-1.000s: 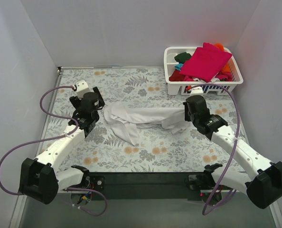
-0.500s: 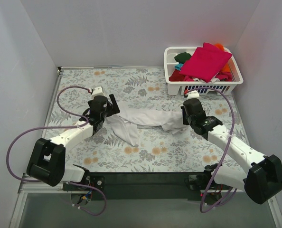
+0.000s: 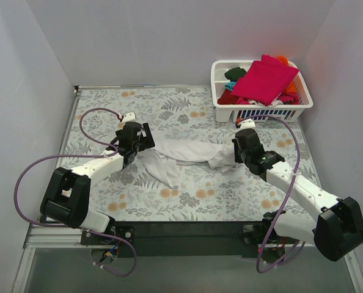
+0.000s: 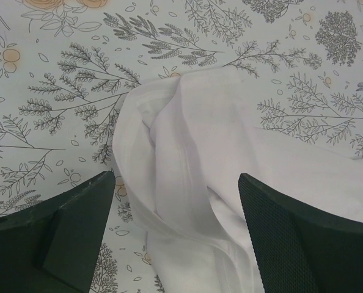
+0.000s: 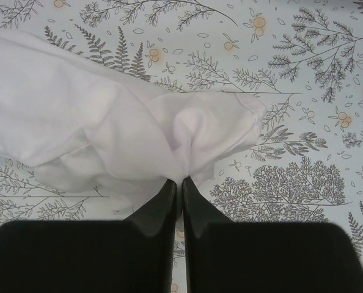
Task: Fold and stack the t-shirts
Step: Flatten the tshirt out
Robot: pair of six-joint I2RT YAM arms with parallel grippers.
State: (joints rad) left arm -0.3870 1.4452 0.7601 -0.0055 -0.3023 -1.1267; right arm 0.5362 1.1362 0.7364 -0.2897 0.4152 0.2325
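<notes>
The t-shirt (image 3: 190,151) is plain white, the table (image 3: 200,192) grey-and-orange floral, the basket (image 3: 220,72) white.

light: bright, even, diffuse | shadows: soft, in white t-shirt (image 4: 187,152) folds | focus: sharp in all views

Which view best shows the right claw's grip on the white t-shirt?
Right wrist: the right claw is shut, with the white t-shirt puckering into its tips. Top external hides the grip under the claw's own body at the shirt's right end. Left wrist shows only the other end, under the open left claw.
</notes>
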